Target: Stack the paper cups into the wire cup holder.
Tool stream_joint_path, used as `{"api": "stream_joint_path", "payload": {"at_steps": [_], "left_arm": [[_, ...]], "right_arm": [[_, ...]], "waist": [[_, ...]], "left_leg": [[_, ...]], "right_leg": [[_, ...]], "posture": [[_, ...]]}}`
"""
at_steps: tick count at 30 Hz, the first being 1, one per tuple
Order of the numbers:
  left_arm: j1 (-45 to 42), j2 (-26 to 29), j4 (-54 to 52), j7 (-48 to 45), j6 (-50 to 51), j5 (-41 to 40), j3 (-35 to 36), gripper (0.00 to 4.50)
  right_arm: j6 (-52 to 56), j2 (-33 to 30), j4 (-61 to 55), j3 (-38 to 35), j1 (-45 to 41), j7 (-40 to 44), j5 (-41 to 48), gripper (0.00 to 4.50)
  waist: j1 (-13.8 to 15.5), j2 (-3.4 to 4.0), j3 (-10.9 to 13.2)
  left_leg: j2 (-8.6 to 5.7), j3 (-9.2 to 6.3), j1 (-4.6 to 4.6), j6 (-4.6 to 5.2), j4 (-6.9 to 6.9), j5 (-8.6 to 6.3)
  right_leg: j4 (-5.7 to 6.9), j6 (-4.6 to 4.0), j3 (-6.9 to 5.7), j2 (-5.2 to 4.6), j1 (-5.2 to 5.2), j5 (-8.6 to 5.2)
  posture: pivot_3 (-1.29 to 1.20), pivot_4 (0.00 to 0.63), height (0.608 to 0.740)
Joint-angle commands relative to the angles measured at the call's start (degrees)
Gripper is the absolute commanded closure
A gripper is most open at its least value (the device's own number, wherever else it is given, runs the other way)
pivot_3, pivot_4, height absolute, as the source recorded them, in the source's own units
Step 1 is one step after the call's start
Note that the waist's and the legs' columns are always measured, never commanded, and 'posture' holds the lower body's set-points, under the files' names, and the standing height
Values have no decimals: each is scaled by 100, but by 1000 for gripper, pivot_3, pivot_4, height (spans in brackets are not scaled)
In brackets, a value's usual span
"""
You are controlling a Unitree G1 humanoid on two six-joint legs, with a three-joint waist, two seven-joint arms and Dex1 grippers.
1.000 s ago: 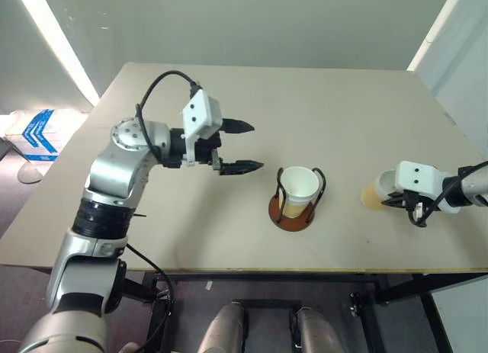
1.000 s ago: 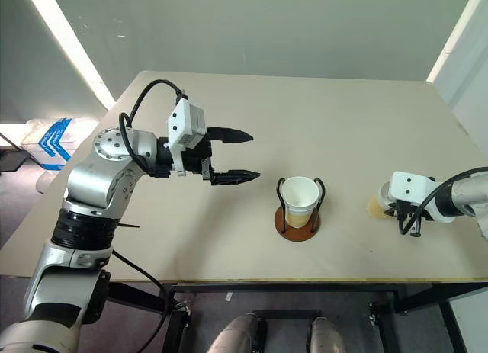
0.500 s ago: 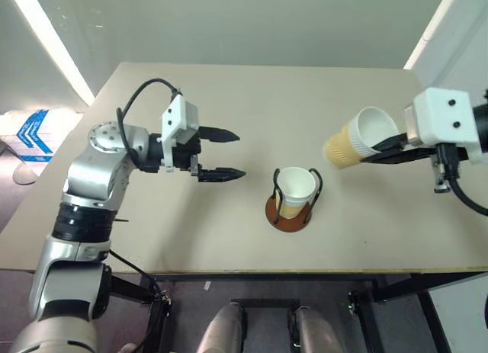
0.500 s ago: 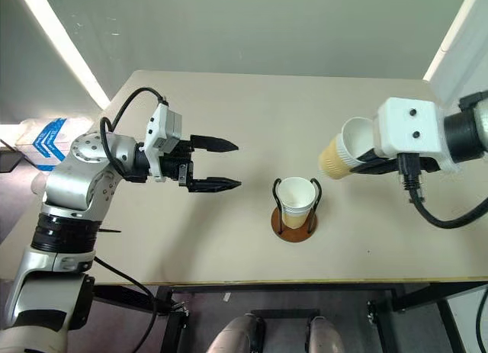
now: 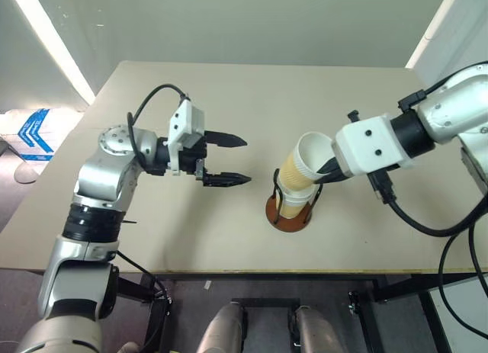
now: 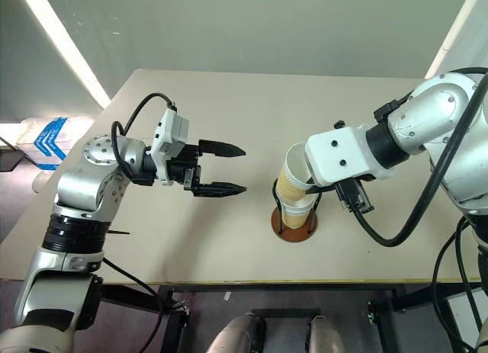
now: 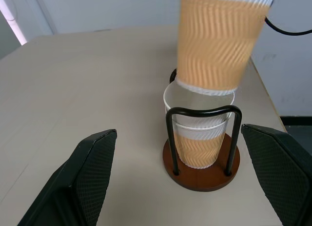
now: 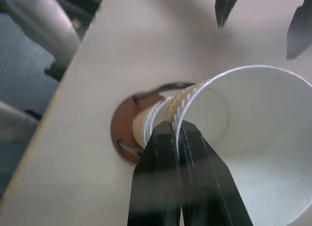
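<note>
I am pinching a paper cup (image 6: 293,171) by its rim in my right fingers (image 8: 178,153), tilted over the wire cup holder (image 6: 296,219); next it needs righting and lowering into the nested cup (image 7: 199,138). My left fingers (image 6: 226,189) are hanging spread.

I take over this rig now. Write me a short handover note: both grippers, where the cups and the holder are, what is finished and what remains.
Right gripper: shut on the wall of a paper cup, held tilted just above the holder, its bottom at the mouth of the cups seated there.
Left gripper: open, holding nothing, hovering above the table to the holder's left.
Wire cup holder: upright near the table's front edge, with nested cups seated in it; two rims show.
Done: cups seated in the holder.
Left: straighten the held cup, lower it into the seated cups, release.
</note>
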Motion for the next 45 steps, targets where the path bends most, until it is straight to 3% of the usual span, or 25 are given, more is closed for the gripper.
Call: {"api": "stream_joint_path", "payload": {"at_steps": [1, 19, 22, 28, 31, 33, 40, 45], "left_arm": [[-29, 26, -235, 11, -20, -68, 103, 0], [-76, -21, -181, 9, -76, 8, 17, 0], [-55, -26, -177, 10, -98, 27, 7, 0], [-9, -9, -214, 46, -93, 44, -9, 0], [31, -1, -278, 177, -38, 45, 37, 0], [72, -33, -337, 394, 58, -6, 143, 0], [302, -64, -467, 1161, 328, -81, 500, 0], [461, -168, -551, 1847, 387, -35, 772, 0]], "right_arm": [[-275, -9, 34, -22, 40, 93, -221, 4461], [-481, 338, 97, 138, 178, 146, -800, 4461], [-449, 364, 142, 116, 155, 153, -848, 3843], [-103, 530, 374, -261, 60, -229, -736, 1783], [586, 688, 402, -787, 95, -672, -388, 689], [1331, 752, 478, -1507, 333, -1094, 24, 42], [2429, 1099, 546, -3207, 1719, -2640, 514, 42], [2200, 1561, 578, -3646, 2566, -3701, 444, 42]], "waist": [[-1, 0, 0], [-7, 0, 0], [-7, 0, 0], [-10, 0, 0], [-6, -1, 0], [5, -3, 1], [27, -12, 3], [13, -11, 5]], "left_leg": [[0, 0, 2, 0, 0, 0], [1, -3, 13, -17, -1, 13], [1, -4, 12, -18, -2, 13], [1, -4, 13, -22, -9, 15], [1, -4, 13, -25, -13, 18], [1, -4, 12, -29, -17, 20], [0, 0, 17, -74, -31, 46], [2, 5, 42, -76, -51, 45]], "right_leg": [[3, -1, 0, 0, 0, -1], [44, -14, 0, 0, -6, -6], [43, -15, 0, 0, -7, -7], [43, -16, 0, 0, -9, -7], [44, -16, 0, 0, -11, -7], [42, -16, 0, 0, -11, -7], [39, -16, 1, -4, -8, -7], [51, -8, 4, -3, -4, -5]], "posture": [[0, 150, 740], [0, 150, 740], [0, 150, 740], [0, 150, 740], [0, 150, 740], [0, 150, 740], [0, 150, 740], [0, 150, 740]]}}
